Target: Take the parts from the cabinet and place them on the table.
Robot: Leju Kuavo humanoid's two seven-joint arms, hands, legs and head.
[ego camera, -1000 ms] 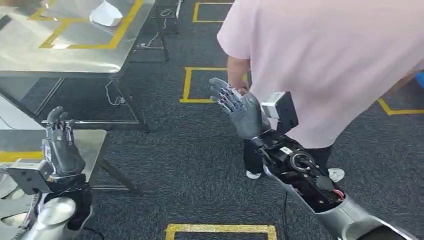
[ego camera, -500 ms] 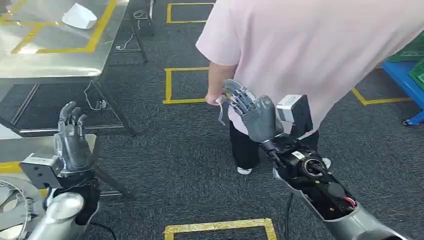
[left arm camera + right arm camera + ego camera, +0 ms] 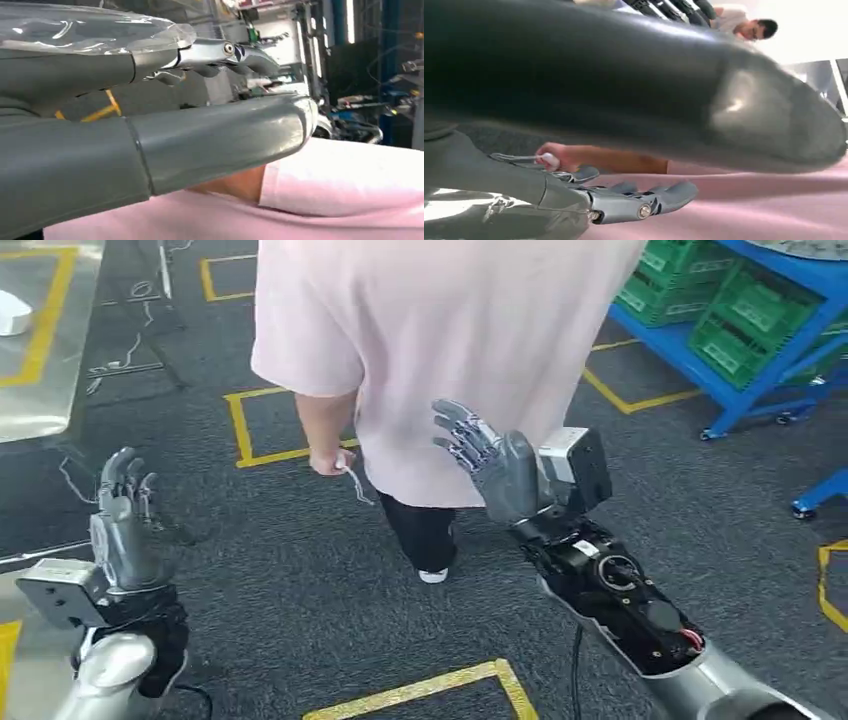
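Both hands are sitting raised and holding nothing right now: the right hand (image 3: 492, 465) is up with its fingers (image 3: 455, 430) spread apart, almost brushing the back of the person (image 3: 450, 330) in the pink shirt who is standing just ahead of it, and the left hand (image 3: 125, 525) is hanging upright with its fingers loosely apart too, nothing in the palm. The right wrist view is looking past that hand's thick thumb (image 3: 639, 95) at pink fabric and the person's own hand (image 3: 555, 157), which is pinching a thin cord or wire. As for the step, I'd guess the robot is heading for the cabinet, so the smart thing is keeping both arms tucked and steady and not swinging the right one into the person until the path opens. Where the parts are: I honestly can't see any, and I can't say for sure which thing is the cabinet. There's a blue rack (image 3: 745, 380) with green crates (image 3: 740, 325) off to the right, well apart from both hands, and a metal table (image 3: 35, 370) edge off to the left with a white object (image 3: 12, 312) on it.
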